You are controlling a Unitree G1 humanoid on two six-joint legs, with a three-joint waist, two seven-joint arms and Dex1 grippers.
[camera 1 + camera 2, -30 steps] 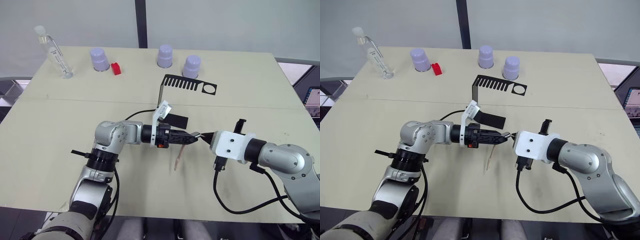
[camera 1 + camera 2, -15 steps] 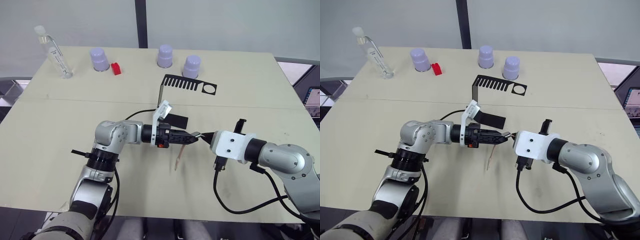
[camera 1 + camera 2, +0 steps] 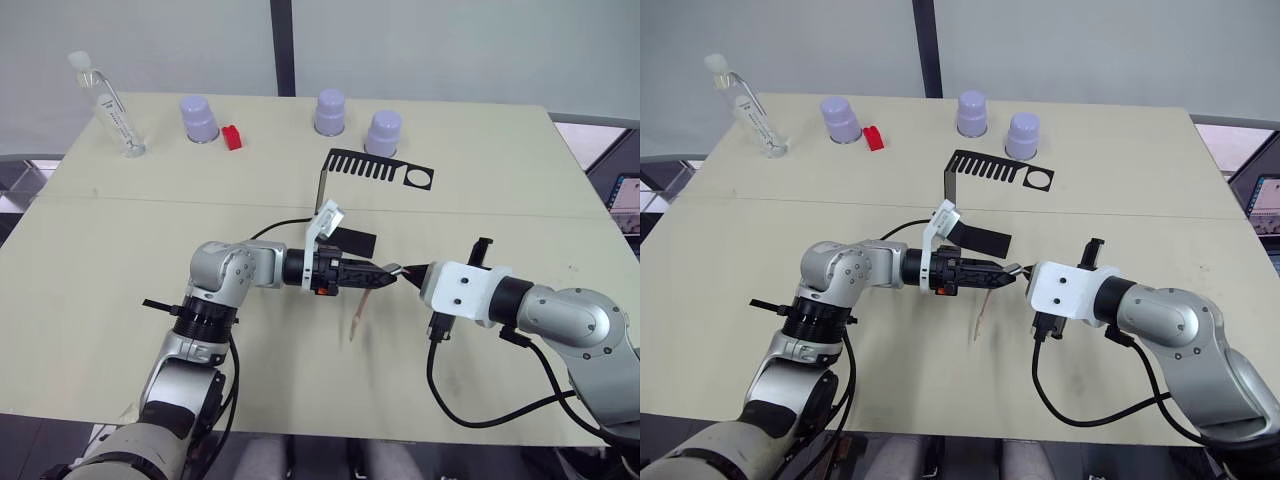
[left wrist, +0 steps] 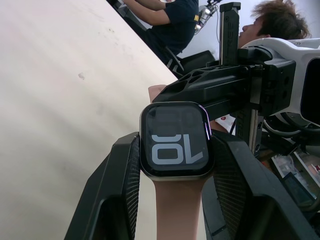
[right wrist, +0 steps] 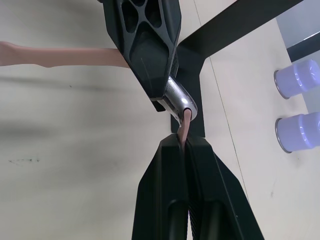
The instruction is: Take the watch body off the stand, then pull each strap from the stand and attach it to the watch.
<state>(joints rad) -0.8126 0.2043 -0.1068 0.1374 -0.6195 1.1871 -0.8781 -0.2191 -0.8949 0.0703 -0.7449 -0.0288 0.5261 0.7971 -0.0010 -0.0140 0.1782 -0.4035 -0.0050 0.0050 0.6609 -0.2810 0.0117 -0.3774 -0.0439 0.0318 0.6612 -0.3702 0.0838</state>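
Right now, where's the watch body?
The watch body is clamped between the left gripper fingers above mid-table, just in front of the stand, with the right gripper meeting it.

We can read just one thing. The dark screen of the watch body (image 4: 175, 140) shows big pale digits, seen upside down in the left wrist view. They look like "10" to us. Fainter digits above them are too dim to read.

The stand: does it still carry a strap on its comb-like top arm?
No. The stand has bare slots, and both straps are at the watch body, between the left gripper and right gripper.
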